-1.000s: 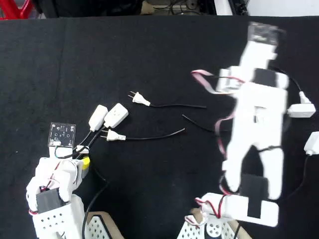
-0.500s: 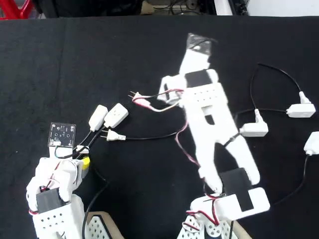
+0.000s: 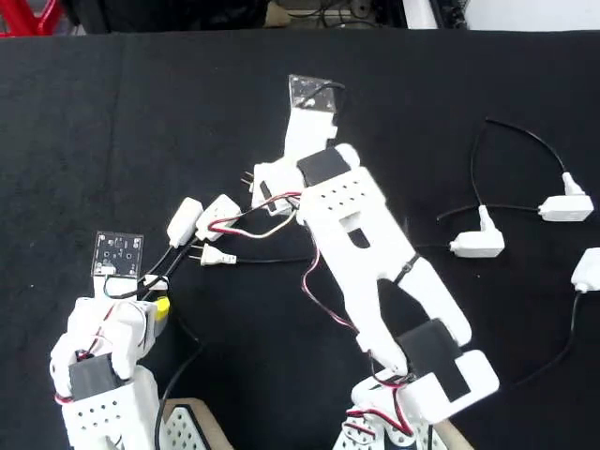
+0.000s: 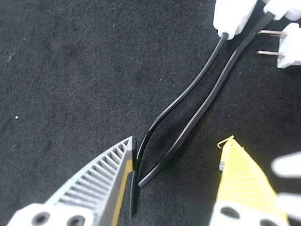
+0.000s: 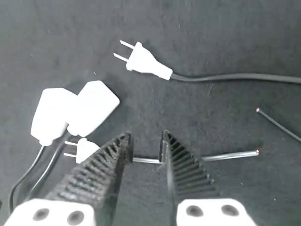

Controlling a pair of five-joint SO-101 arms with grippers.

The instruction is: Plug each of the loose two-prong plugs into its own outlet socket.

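My right fingers (image 5: pixel 115 157) partly closed, narrow gap, above thin dark cord (image 5: pixel 230 154) of small white two-prong plug (image 5: pixel 84 149). My left fingers (image 4: pixel 115 165) spread wide, two black cords (image 4: pixel 188 120) between.

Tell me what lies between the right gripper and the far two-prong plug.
Bare black cloth, in the right wrist view: nothing lies between the right gripper and the far plug.

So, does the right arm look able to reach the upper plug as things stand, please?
Probably yes: the right gripper is partly closed just short of the upper plug, which lies alone on the cloth, nothing between them; the two sockets sit off to one side.
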